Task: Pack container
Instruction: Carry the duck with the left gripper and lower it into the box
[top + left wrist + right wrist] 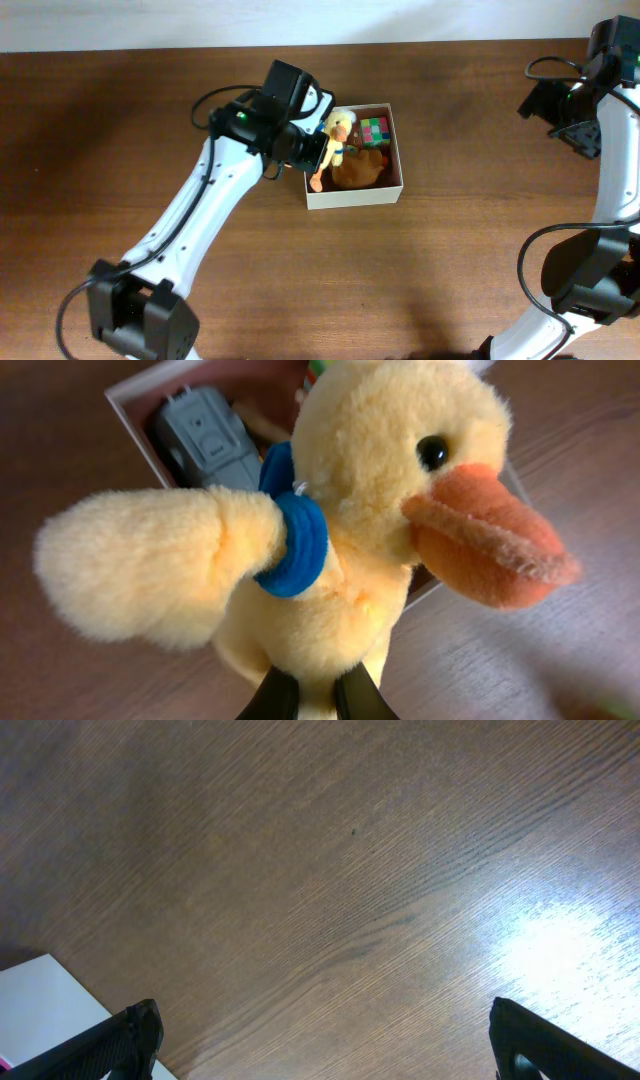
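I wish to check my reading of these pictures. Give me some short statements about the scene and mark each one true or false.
1. The left gripper holds a yellow duck plush. True.
2. The duck wears a red collar. False: the collar is blue.
3. The container has nothing inside. False: a coloured cube and a brown plush lie in it.
4. The right gripper is open over the bare wood of the table. True.
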`<state>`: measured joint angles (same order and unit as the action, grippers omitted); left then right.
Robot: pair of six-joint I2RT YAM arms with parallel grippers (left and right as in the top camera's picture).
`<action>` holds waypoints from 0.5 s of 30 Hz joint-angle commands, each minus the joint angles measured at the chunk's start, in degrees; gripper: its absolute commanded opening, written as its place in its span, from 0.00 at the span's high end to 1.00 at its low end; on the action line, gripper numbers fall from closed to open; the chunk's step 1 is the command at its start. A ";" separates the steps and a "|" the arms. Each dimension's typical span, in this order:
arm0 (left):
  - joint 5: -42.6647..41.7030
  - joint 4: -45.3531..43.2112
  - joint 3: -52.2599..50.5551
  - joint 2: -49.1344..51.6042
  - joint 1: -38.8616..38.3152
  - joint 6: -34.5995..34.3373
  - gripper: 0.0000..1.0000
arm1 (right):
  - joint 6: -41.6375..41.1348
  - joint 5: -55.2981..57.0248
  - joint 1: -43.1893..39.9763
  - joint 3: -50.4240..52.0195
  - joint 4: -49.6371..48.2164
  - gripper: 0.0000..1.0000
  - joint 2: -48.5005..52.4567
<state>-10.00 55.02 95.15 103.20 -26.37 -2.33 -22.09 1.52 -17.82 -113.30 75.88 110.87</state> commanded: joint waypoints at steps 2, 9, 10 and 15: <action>1.25 0.15 0.61 3.58 -0.26 -1.33 0.98 | -0.31 0.68 -0.20 0.15 -0.02 0.01 0.15; 1.20 0.28 0.59 5.81 -1.09 -1.33 0.98 | -0.31 0.68 -0.20 0.15 -0.02 0.01 0.15; 1.22 0.24 0.59 6.08 -1.40 -1.33 0.98 | -0.31 0.68 -0.20 0.15 -0.02 0.01 0.15; 0.81 -0.31 0.59 7.23 -3.56 -1.33 0.98 | -0.31 0.68 -0.20 0.15 -0.02 0.01 0.15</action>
<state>-8.99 55.02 95.15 109.19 -28.25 -2.87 -22.11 1.52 -17.82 -113.30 75.88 110.87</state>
